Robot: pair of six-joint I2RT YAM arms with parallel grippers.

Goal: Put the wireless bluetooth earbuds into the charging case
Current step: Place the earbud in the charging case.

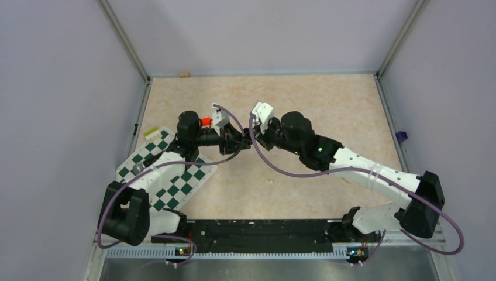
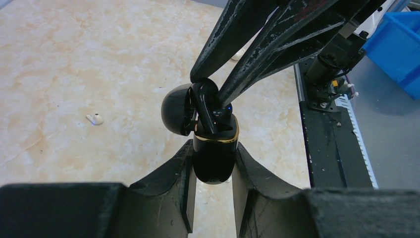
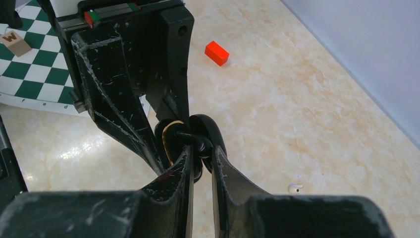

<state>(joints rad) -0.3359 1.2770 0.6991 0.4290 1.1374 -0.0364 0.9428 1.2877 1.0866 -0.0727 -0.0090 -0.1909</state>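
The charging case (image 2: 214, 161) is glossy black with a gold rim, not cream-white. Its lid (image 2: 176, 110) stands open. My left gripper (image 2: 213, 151) is shut on the case body and holds it above the table. My right gripper (image 3: 200, 154) is shut on a glossy black earbud (image 3: 194, 140) and holds it at the mouth of the case (image 3: 167, 141). In the left wrist view the earbud (image 2: 204, 98) sits between the right gripper's fingertips (image 2: 247, 54), its stem down in the case opening. In the top view the left gripper (image 1: 234, 141) and right gripper (image 1: 250, 139) meet tip to tip.
A small white earbud-shaped piece (image 2: 94, 118) lies on the beige table; it also shows in the right wrist view (image 3: 295, 187). A red block (image 3: 217, 53) lies behind. The chequered mat (image 1: 169, 175) is at the left with a wooden letter block (image 3: 15, 43).
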